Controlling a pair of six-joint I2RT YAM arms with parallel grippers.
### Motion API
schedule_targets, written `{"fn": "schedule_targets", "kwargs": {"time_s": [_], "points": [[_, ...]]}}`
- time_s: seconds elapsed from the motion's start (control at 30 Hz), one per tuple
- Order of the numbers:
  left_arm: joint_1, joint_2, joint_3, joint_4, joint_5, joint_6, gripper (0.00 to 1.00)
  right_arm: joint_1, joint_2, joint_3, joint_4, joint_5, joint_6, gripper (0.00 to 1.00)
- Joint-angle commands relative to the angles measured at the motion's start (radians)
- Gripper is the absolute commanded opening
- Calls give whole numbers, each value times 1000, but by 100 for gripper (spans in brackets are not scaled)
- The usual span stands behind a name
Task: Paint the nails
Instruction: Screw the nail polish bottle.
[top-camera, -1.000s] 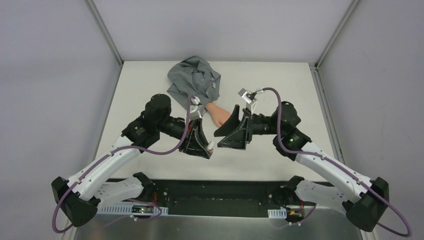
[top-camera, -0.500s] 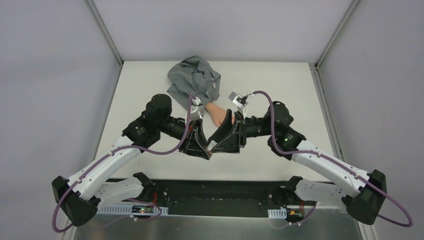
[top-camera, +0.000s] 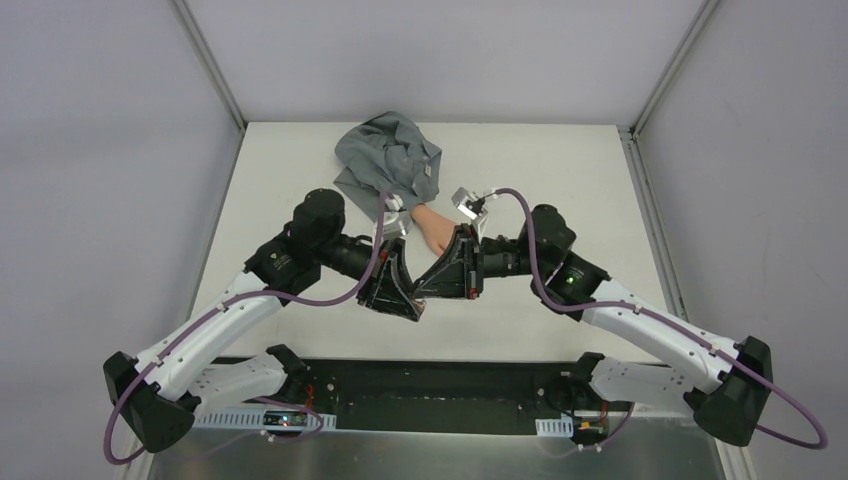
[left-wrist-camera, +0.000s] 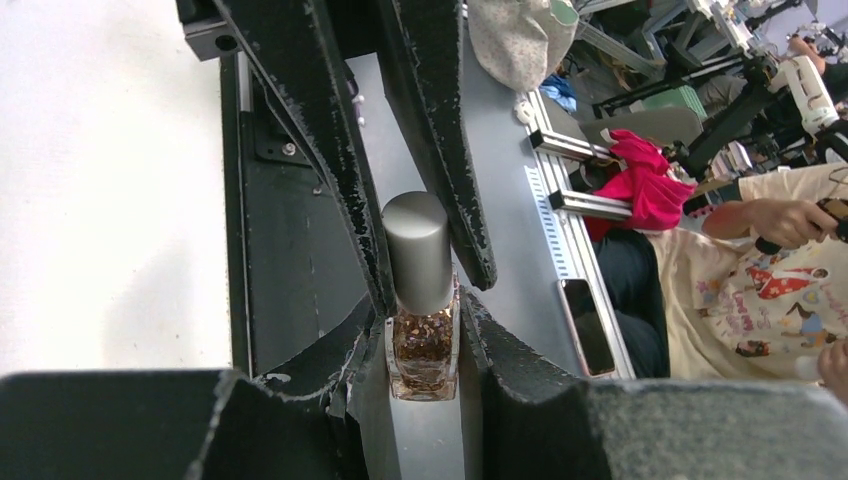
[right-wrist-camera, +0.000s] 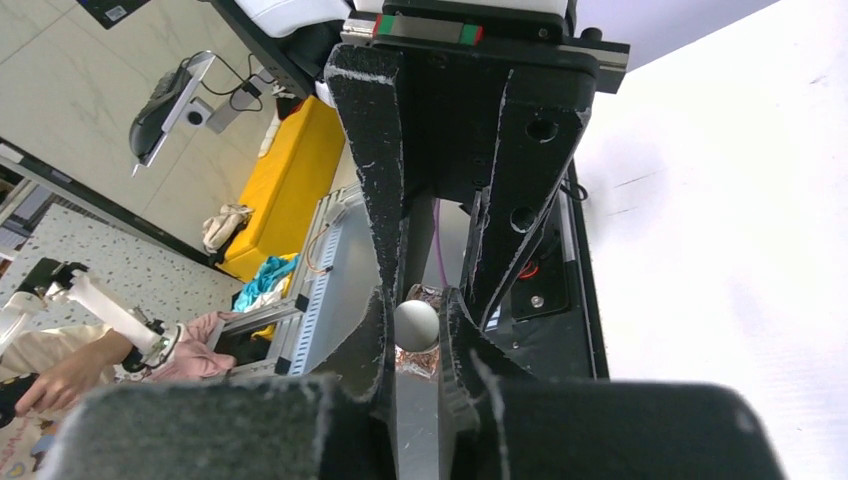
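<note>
My left gripper (left-wrist-camera: 422, 345) is shut on the glass body of a small polish bottle (left-wrist-camera: 422, 352) filled with coppery glitter. My right gripper (right-wrist-camera: 415, 326) is shut on that bottle's grey cap (right-wrist-camera: 416, 324), which also shows in the left wrist view as the cap (left-wrist-camera: 417, 250). The two grippers meet tip to tip above the table's near middle, the left gripper (top-camera: 412, 303) just beside the right gripper (top-camera: 426, 288). Behind them lies the peach fake hand (top-camera: 436, 229) with its grey sleeve (top-camera: 388, 158). The nails are hidden behind the right gripper.
The white table (top-camera: 560, 170) ends in grey walls at the back and sides. A black base rail (top-camera: 430, 385) runs along the near edge, under the arms. Purple cables (top-camera: 520, 215) loop over both wrists.
My right arm has swung left to the left gripper, and its jaws have gone from wide open to shut on the cap. The left arm has stayed put with the bottle.
</note>
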Motion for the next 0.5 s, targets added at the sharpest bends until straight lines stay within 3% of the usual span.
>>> {"fn": "schedule_targets", "kwargs": {"time_s": [0.0, 0.47], "points": [[-4, -30, 20, 60, -57, 46, 0, 17, -10, 38, -53, 48, 4, 0], [33, -102, -27, 52, -378, 99, 0, 18, 33, 25, -261, 338, 114, 0]]}}
